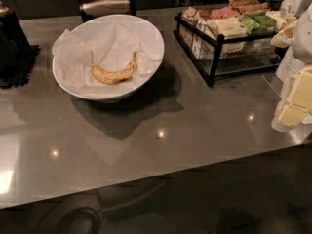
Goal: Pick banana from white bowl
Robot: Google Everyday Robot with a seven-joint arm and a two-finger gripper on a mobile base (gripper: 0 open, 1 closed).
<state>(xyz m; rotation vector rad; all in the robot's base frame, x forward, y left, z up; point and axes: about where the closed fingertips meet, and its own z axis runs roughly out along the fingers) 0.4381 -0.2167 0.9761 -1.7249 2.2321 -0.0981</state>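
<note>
Inside the wide glossy white bowl (154, 41), a small speckled yellow banana (113, 73) rests cradled, exposed for grasping. The pale-yellow blocky gripper (296, 104) hangs far right, well apart; open or closed, I cannot tell.

Dim; lamp glints on counter (146, 155); bowl (155, 40) shadow; pincer (296, 104) far right.
</note>
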